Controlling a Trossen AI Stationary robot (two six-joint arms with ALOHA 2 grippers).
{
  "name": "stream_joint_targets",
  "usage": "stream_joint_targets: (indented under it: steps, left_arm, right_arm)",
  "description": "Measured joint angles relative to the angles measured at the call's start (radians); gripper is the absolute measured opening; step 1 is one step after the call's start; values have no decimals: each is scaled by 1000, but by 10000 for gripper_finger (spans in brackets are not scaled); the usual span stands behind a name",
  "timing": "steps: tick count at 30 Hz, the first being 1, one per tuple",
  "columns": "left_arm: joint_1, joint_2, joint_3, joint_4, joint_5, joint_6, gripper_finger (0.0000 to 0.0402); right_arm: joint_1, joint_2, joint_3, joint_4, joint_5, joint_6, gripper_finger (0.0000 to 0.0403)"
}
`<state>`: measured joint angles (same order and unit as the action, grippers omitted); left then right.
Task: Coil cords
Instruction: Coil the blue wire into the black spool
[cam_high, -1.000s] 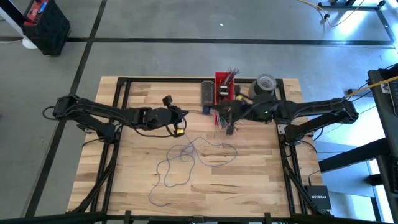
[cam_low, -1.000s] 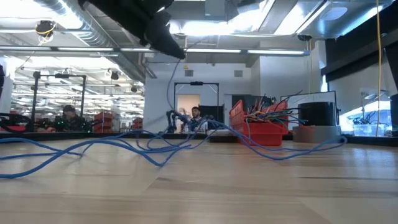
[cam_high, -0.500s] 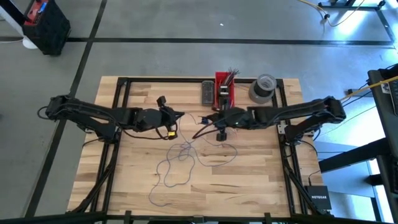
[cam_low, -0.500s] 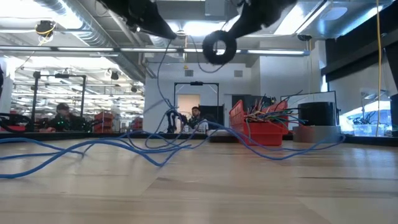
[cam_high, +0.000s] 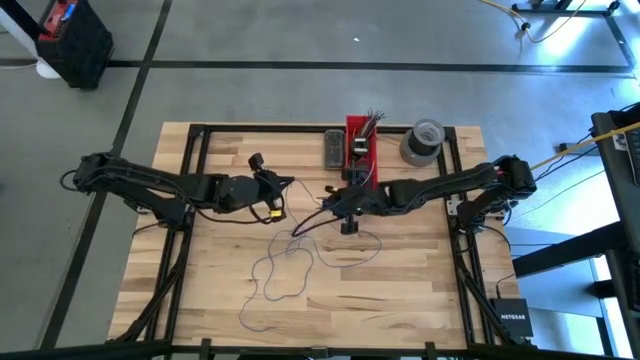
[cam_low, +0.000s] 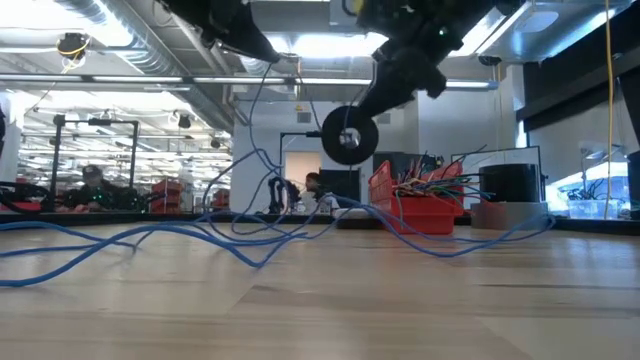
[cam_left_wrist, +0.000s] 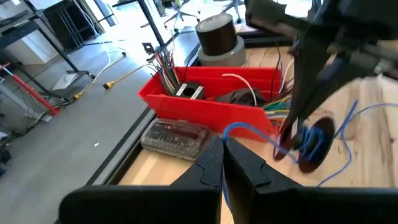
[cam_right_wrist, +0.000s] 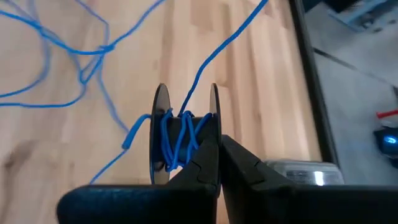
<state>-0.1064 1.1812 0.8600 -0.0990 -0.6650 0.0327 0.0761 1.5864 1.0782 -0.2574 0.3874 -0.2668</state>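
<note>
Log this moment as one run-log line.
left gripper: shut on blue cord | right gripper: shut on spool | stage: winding, loose loops on table

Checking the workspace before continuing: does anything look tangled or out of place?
Yes. The blue cord sprawls in loose, crossing loops over the table, with only a few turns on the spool held by the right end effector.
</note>
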Motion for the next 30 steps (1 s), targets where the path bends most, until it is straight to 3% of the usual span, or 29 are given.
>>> stream_joint_targets:
  steps: [9, 17, 22, 30]
  left_arm:
    - [-41, 20, 1, 136, 88, -27, 0]
    - [-53, 84, 1, 258, 143, -17, 0]
    - [-52, 110, 2, 282, 146, -15, 0]
    - [-53, 108, 2, 271, 171, 11, 0]
  right_arm:
    - [-14, 92, 0, 279, 162, 48, 8]
    - [-75, 114, 0, 549, 67, 132, 8]
    - [-92, 114, -1, 607, -30, 174, 8]
    - [-90, 109, 0, 616, -67, 179, 8]
